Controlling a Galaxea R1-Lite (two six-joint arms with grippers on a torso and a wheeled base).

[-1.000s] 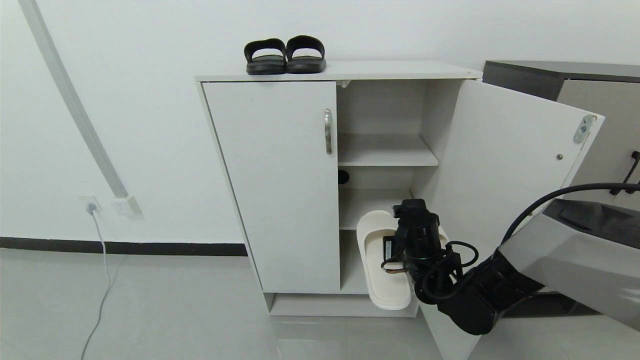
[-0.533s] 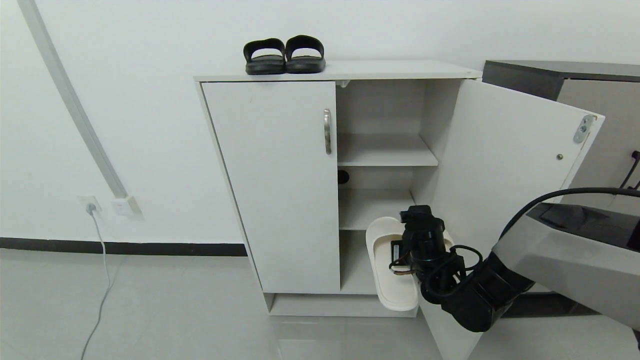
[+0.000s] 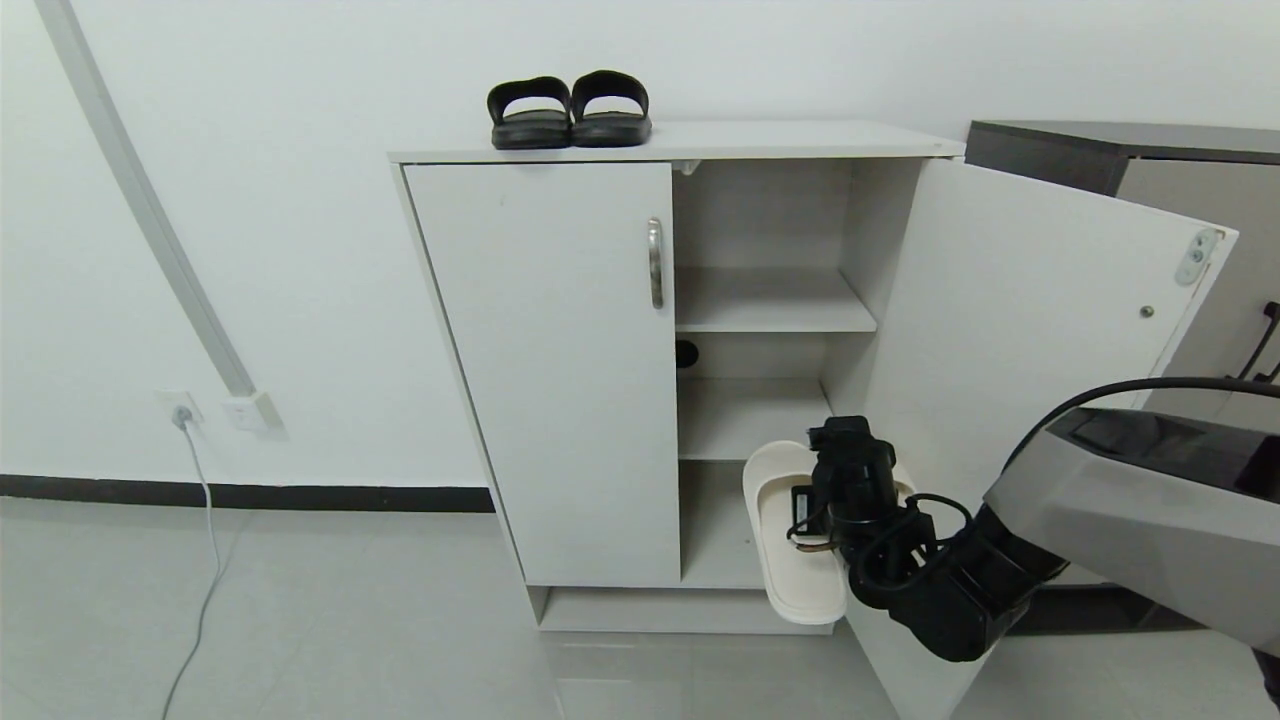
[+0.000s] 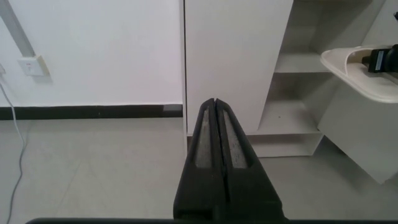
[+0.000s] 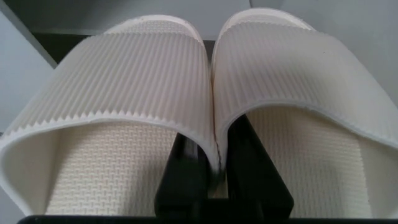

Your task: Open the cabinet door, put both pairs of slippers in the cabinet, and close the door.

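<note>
White slippers [image 3: 790, 545] clamped at inner straps by right gripper [image 5: 210, 163], before open cabinet [image 3: 560, 380]. Black slippers [image 3: 570, 110] set on top, at 11 o'clock. Left gripper [image 4: 214, 109] pressed together.

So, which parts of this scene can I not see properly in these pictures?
1. Right wrist view: the tips of the right gripper are hidden under the white slippers that it grips.
2. Head view: the second slipper of that pair is mostly covered by the right gripper and its wrist.
3. Head view: the closed left door hides whatever lies behind it.
4. Head view: the outer face of the open right door is turned away.
</note>
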